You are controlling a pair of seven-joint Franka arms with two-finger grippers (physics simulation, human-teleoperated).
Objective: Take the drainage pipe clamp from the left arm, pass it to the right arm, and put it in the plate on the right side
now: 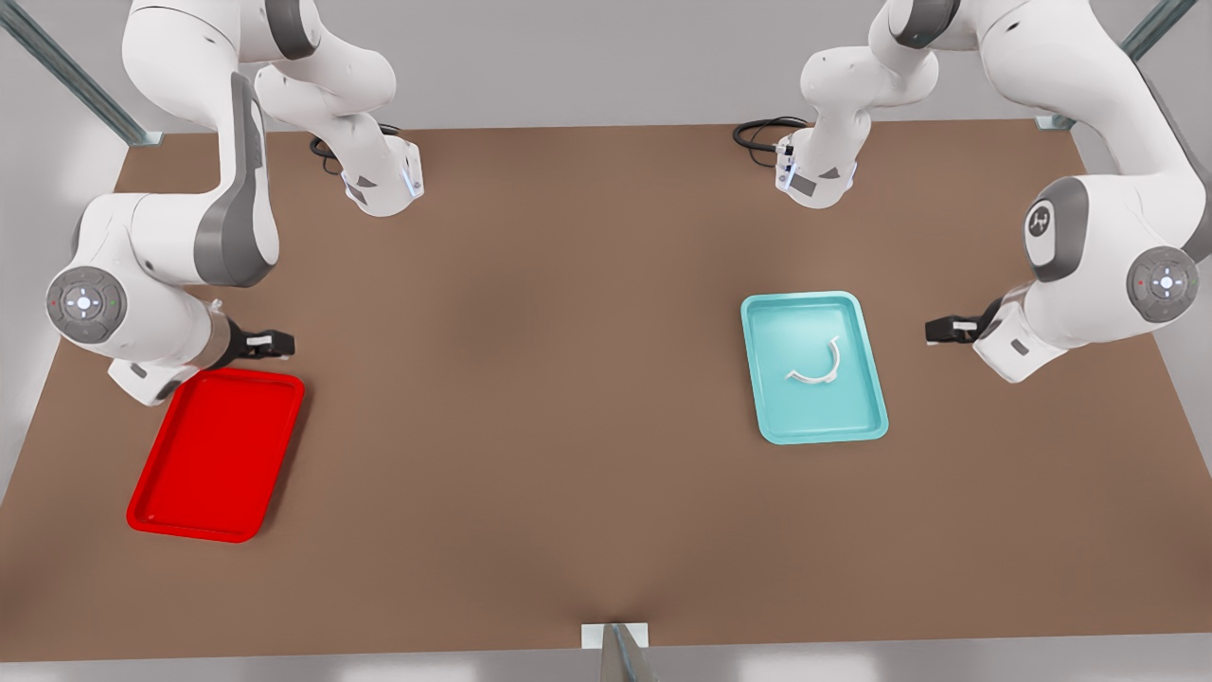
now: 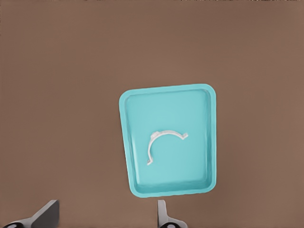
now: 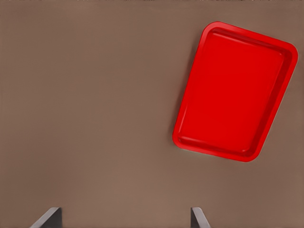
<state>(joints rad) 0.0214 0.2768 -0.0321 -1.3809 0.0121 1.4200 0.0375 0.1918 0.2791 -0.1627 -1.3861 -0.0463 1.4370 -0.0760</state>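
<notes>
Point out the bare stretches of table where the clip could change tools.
The widest bare patch of brown table lies between the empty bright red rectangular tray and the teal tray holding the white half-ring clamp. It is tighter near each open tool, left and right.

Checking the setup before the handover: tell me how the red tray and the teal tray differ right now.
The teal tray holds the white drainage pipe clamp; the red tray holds nothing. The teal tray lies at the front view's right beside the left gripper; the red tray lies at its left, by the right gripper. Both grippers are open. Both trays are shallow rounded rectangles with raised rims.
</notes>
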